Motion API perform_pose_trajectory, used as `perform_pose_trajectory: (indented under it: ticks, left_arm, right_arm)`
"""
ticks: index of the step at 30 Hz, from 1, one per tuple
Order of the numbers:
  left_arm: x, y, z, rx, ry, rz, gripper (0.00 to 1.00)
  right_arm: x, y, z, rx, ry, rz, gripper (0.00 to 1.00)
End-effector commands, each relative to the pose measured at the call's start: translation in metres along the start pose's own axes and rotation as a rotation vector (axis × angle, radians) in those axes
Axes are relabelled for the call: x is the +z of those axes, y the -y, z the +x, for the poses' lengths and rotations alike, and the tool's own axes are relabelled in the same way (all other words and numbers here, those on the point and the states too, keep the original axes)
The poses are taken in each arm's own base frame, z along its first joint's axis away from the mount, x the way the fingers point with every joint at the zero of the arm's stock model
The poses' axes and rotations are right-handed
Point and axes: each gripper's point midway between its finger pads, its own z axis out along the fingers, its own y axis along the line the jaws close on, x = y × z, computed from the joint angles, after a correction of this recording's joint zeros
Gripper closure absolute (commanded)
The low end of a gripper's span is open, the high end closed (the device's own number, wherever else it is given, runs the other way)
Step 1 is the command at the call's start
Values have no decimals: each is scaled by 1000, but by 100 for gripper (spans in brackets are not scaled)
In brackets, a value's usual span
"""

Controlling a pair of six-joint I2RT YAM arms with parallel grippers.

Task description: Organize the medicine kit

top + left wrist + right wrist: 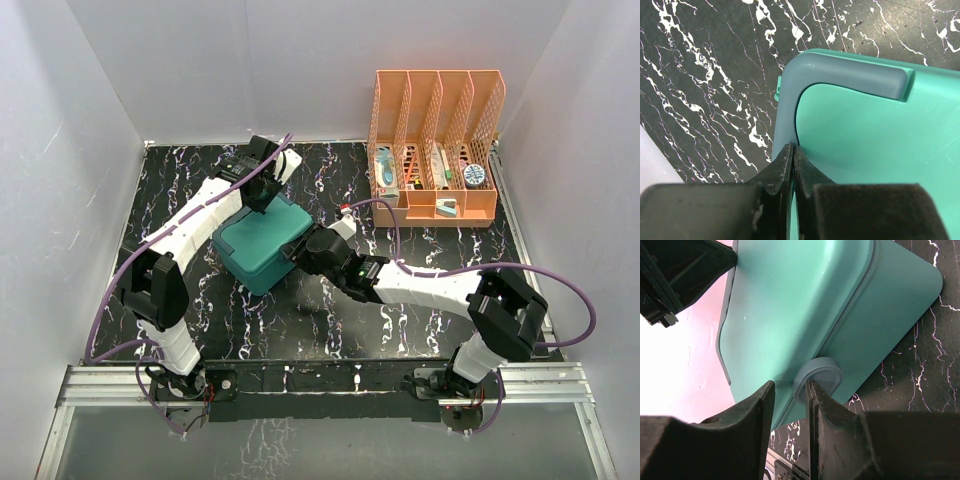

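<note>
The teal-green medicine kit (258,248) sits lid up on the black marbled table, left of centre. My left gripper (263,192) is shut and empty, with its tips resting on the kit's lid (865,150) beside the grey-blue rim strip (850,75). My right gripper (305,252) is at the kit's right side. In the right wrist view it (790,385) is narrowly open. The grey-blue oval latch (820,377) sits at the tip of its right finger, and the latch's left edge is in the gap between the fingers. The kit body (790,300) fills that view.
An orange mesh file rack (435,110) stands at the back right with small packets and a round tin in its slots. White walls enclose the table on three sides. A metal rail (320,380) runs along the near edge by the arm bases.
</note>
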Motion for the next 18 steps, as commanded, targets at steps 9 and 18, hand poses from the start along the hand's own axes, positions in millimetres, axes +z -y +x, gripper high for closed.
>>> perform_pose_trajectory:
  ticks: [9, 18]
  left_arm:
    - [38, 80, 89, 13, -348, 297, 100]
    - [38, 84, 89, 13, -352, 312, 100]
  right_arm:
    - [14, -12, -2, 79, 21, -54, 72]
    - [17, -15, -5, 90, 48, -69, 69]
